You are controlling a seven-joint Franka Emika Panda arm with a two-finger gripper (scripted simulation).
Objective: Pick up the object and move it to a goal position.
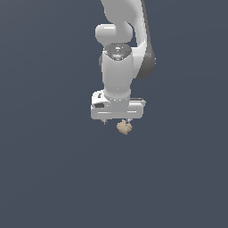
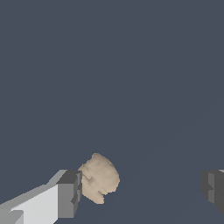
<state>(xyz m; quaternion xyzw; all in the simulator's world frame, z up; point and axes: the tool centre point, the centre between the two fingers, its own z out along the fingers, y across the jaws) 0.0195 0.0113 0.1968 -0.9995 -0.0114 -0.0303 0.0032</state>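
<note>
A white robot arm is shown pointing down over a plain dark grey surface. Its pincer [image 1: 116, 121] is spread wide, with nothing clamped. The object [image 2: 99, 178], a small tan lumpy blob, is seen between the fingers, touching one dark finger pad [image 2: 69, 193] and well apart from the other.

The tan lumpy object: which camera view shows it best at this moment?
The wrist view. There the tan lumpy object is large, its bumpy surface clear, lying against one finger of the open gripper. The exterior view shows it only as a tiny blob just under the gripper, contact unclear.
</note>
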